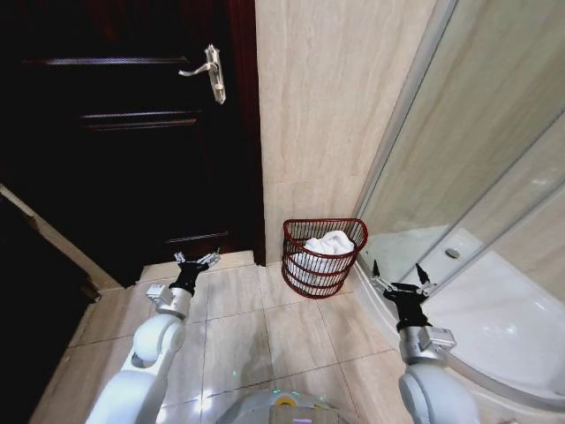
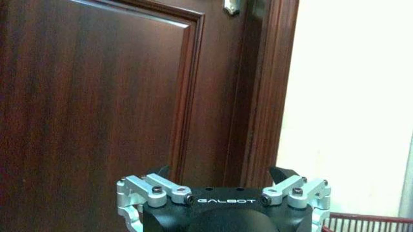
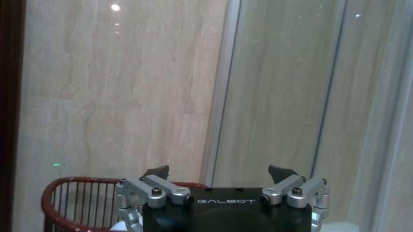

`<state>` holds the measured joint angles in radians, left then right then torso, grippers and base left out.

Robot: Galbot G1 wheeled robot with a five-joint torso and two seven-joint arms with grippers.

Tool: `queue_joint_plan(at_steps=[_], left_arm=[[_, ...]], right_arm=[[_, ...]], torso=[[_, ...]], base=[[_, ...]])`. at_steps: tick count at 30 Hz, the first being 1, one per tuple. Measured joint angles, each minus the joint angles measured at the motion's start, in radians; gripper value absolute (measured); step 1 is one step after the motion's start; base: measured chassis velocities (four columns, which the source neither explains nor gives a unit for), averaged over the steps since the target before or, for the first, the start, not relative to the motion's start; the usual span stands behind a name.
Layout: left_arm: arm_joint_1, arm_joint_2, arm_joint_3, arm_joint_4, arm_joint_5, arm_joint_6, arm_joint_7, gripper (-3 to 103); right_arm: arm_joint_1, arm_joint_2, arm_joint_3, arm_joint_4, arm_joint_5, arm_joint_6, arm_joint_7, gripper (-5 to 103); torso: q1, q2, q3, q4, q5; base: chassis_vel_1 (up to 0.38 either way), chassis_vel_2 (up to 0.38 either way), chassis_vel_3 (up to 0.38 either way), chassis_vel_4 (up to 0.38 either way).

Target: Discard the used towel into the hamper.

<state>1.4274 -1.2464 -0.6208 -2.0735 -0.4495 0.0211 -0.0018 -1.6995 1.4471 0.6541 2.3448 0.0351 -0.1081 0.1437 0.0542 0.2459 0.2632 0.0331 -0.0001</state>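
where the hamper (image 1: 323, 256) stands, a towel (image 1: 328, 244) fills it.

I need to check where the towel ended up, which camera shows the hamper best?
The head view: the whole hamper stands by the wall with the white towel inside. The right wrist view catches its rim and upper wires; the left wrist view, just a sliver of rim.

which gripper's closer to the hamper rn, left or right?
Right, narrowly. The right gripper sits open just past the hamper's shower-side rim. The left gripper is open too, farther off on the door side, by the dark door. The towel lies inside.
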Motion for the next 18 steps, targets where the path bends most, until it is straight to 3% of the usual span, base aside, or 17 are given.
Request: queue_joint_plan(at_steps=[18], left_arm=[[0.038, -0.011, -0.005, -0.012, 0.046, -0.024, -0.007, 100]], right_arm=[[0.005, 0.041, 0.014, -0.003, 0.019, -0.004, -0.031, 100]], torso=[[0.000, 0.000, 0.000, 0.0000, 0.0000]], base=[[0.000, 0.000, 0.000, 0.000]])
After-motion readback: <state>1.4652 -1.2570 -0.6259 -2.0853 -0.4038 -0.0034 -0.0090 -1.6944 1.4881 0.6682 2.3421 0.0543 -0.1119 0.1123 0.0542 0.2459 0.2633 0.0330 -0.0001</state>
